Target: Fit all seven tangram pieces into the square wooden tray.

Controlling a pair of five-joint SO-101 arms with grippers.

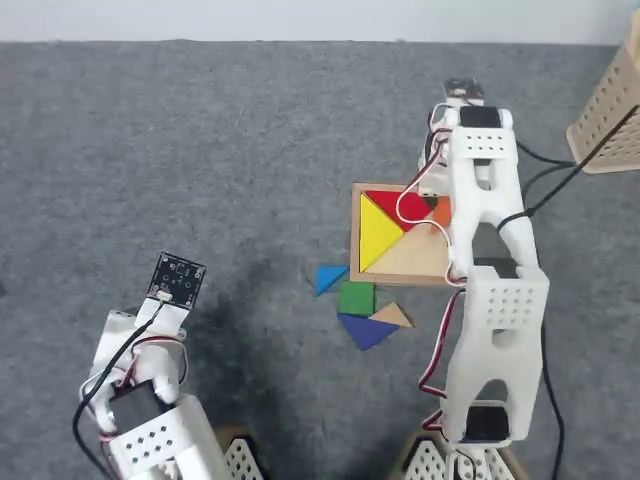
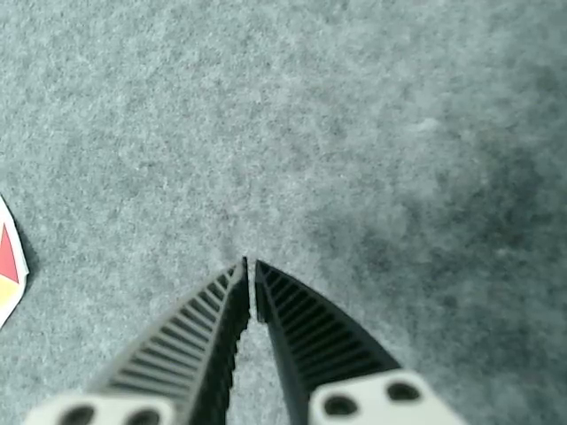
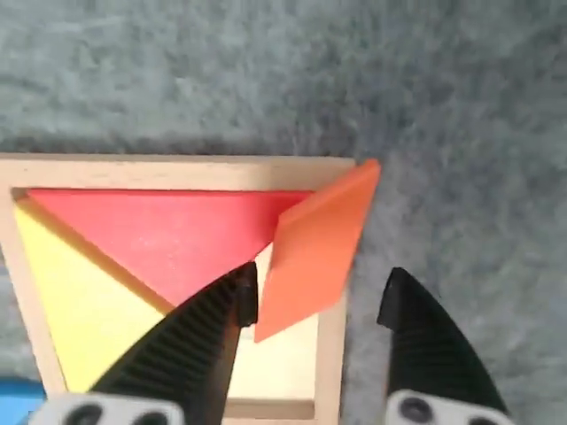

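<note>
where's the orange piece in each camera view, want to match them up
High view: orange piece at the far right corner of the tray, partly under the right arm.
Left wrist view: not in it.
Right wrist view: orange piece tilted over the tray's corner rim, between the open jaws.
Shared landmark: the red triangle lying in the tray right beside it.

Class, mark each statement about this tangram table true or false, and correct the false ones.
1. The red triangle lies in the tray. True.
2. The green square is in the tray. False: it lies on the mat beside the tray.
3. The right hand is open. True.
4. The orange piece sits fully inside the tray. False: its corner overlaps the rim.
5. The left hand holds a piece. False: it is shut and empty.
</note>
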